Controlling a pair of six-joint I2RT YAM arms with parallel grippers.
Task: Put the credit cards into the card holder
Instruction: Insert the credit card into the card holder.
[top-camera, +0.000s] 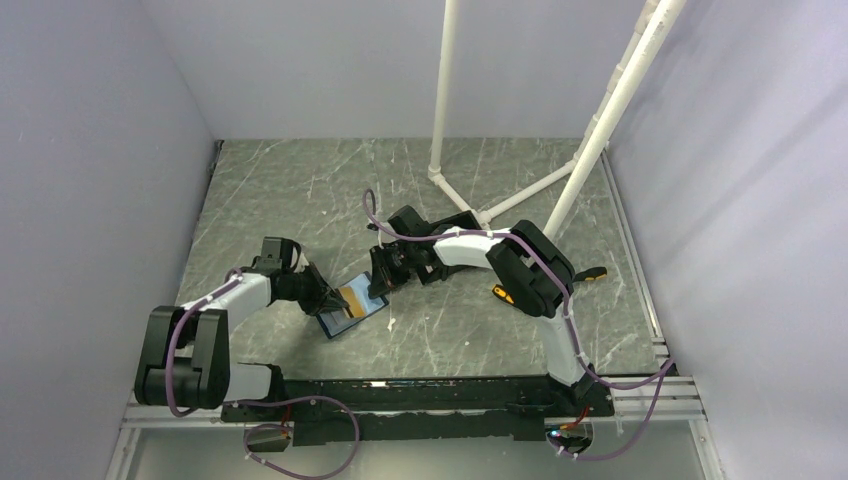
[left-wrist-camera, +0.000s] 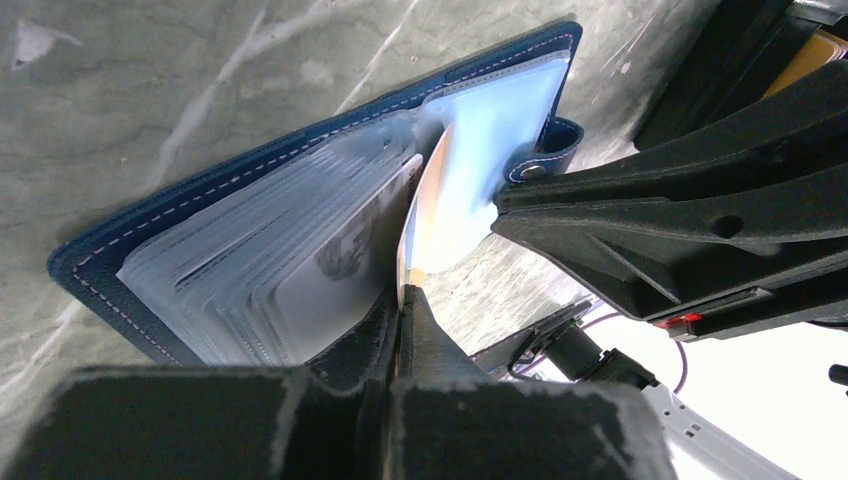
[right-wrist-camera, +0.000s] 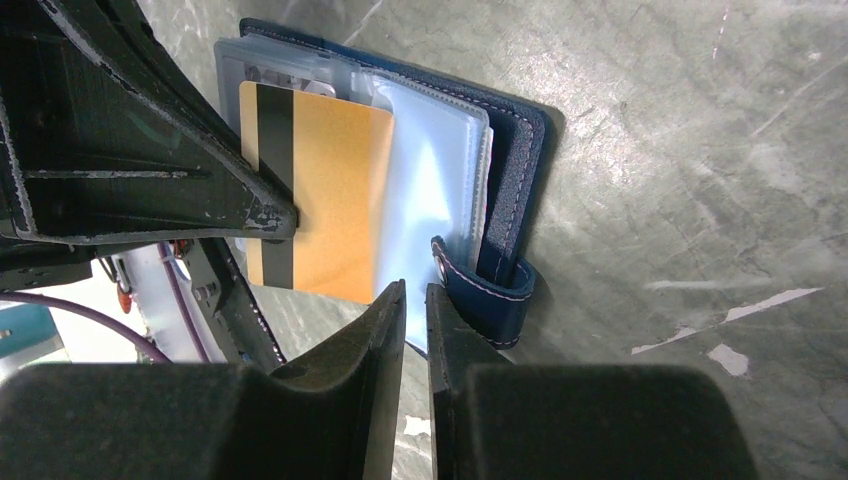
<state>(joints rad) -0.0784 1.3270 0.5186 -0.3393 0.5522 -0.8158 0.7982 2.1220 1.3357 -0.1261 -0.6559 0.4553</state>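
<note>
The card holder (top-camera: 348, 314) is lying open on the grey marbled tabletop (top-camera: 300, 190), between the two arms and just ahead of their bases. Its dark-blue cover is being pressed flat to the tabletop, with a fan of see-through pockets stacked on top.

The orange-gold card (right-wrist-camera: 325, 200) is being pinched at one long edge by the left end effector (left-wrist-camera: 403, 293), whose fingers are pressed together on it. The card is being held tilted over the open holder. In the right wrist view its black stripe is facing up and its far end is resting against the pockets. Whether that end is inside a pocket cannot be told.

The right end effector (right-wrist-camera: 415, 300) is closed to a narrow gap and is closing on the lower edge of one clear sleeve (right-wrist-camera: 435, 170). That sleeve is standing apart from the rest of the fan. The orange-gold card is sitting in the gap between it and the others.

A whitish card (left-wrist-camera: 345, 250) is being carried in one of the fanned pockets, just beside the orange-gold card. The holder's strap (right-wrist-camera: 490, 290), with its snap, is sticking out just beside the right fingers.

White pipes (top-camera: 600, 130) are standing at the far right of the tabletop, well apart from the holder. A small orange-and-black object (top-camera: 596, 273) is lying by the right arm's elbow. It is too small to be identified.
</note>
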